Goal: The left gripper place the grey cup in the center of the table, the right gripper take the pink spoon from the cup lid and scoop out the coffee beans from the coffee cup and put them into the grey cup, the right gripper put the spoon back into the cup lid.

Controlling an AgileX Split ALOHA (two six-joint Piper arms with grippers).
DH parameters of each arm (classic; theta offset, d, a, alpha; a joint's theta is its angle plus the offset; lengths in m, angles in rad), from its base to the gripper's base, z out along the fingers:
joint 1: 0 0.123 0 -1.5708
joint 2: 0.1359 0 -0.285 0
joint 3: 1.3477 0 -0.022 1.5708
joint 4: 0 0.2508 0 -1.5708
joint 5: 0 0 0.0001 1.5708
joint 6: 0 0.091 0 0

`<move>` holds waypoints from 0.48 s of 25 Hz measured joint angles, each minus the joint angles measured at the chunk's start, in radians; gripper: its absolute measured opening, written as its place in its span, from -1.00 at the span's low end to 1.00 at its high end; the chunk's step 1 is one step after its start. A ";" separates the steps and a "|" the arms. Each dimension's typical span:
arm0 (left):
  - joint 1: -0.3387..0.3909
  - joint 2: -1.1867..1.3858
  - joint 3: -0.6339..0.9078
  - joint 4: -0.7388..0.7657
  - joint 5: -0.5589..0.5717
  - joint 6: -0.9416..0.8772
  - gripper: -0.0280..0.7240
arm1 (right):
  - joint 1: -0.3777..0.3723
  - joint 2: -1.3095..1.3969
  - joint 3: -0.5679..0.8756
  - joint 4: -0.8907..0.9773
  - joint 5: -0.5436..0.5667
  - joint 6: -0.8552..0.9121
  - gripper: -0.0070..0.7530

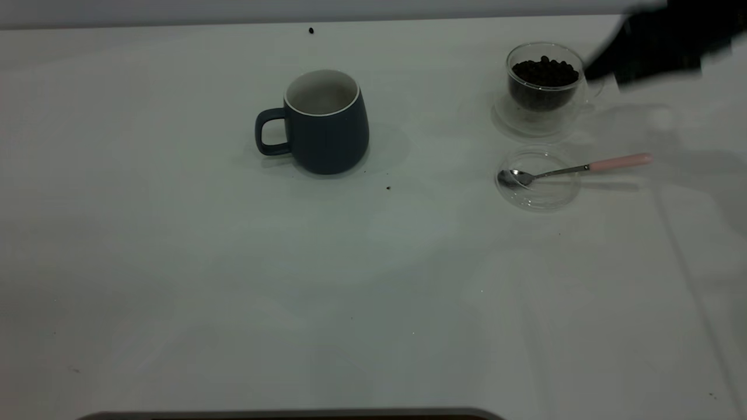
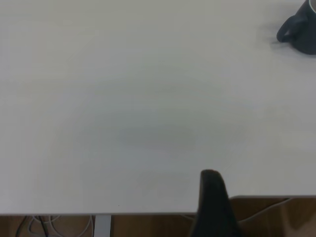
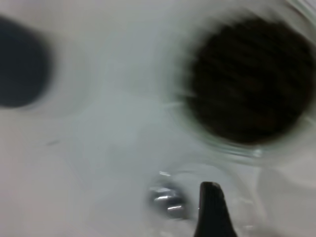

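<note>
The grey cup point(image 1: 327, 122) stands upright near the table's middle, handle to the left, and it looks empty. The glass coffee cup point(image 1: 544, 79), full of coffee beans, stands at the far right. In front of it lies the clear cup lid point(image 1: 540, 195), with the pink-handled spoon point(image 1: 575, 169) resting bowl-down in it. My right gripper point(image 1: 607, 67) hovers, blurred, just right of the coffee cup. Its wrist view shows the beans point(image 3: 252, 79), the spoon bowl point(image 3: 165, 200) and the grey cup point(image 3: 19, 61). My left gripper point(image 2: 212, 207) is back at the table's edge, far from the grey cup point(image 2: 301, 32).
A loose bean point(image 1: 311, 30) lies at the far edge and another point(image 1: 388, 188) lies in front of the grey cup. The white table point(image 1: 204, 280) is bare across its left and front. A dark rim point(image 1: 292, 415) shows at the front edge.
</note>
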 joint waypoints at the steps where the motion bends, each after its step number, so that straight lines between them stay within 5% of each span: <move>1: 0.000 0.000 0.000 0.000 0.000 0.000 0.59 | 0.036 -0.068 0.007 -0.081 0.012 0.100 0.45; 7: 0.000 0.000 0.000 0.000 0.000 0.000 0.59 | 0.273 -0.467 0.094 -0.769 0.208 0.839 0.44; 12: 0.000 0.000 0.000 0.000 0.000 0.000 0.59 | 0.396 -0.702 0.313 -1.003 0.356 1.219 0.44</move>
